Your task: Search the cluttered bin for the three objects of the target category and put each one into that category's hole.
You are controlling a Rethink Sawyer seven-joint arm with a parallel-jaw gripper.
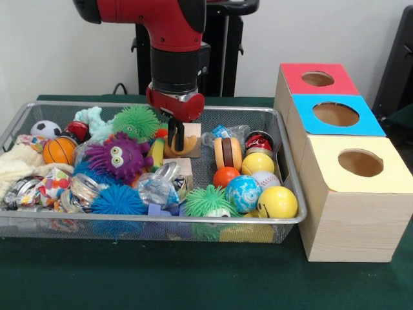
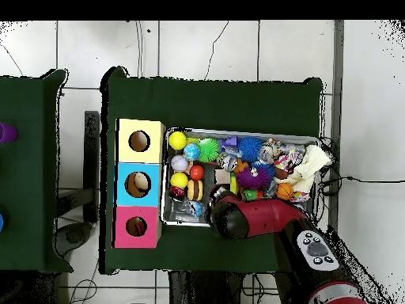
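Note:
A wire mesh bin [image 1: 292, 181] holds a heap of toys. My gripper [image 1: 176, 137] reaches down into its back middle, at a wooden block [image 1: 192, 131] and a yellow-orange curved toy [image 1: 181, 150]. To the right lie a toy burger [image 1: 228, 153], two yellow balls [image 1: 277, 202] [image 1: 257, 163], an orange ball [image 1: 225, 176] and a blue-white ball [image 1: 243, 192]. A wooden box at the right has a red hole [image 1: 317, 79], a blue hole [image 1: 335, 114] and a yellow hole [image 1: 360, 163]. In the overhead view the arm [image 2: 237, 218] hides the gripper.
The bin's left half holds a purple spiky monster [image 1: 119, 157], green spiky balls [image 1: 136, 123] [image 1: 208, 200], a blue spiky ball [image 1: 117, 200], a basketball [image 1: 59, 150], a soccer ball [image 1: 45, 129] and a cream cloth [image 1: 16, 166]. The box [image 2: 139, 184] touches the bin's side.

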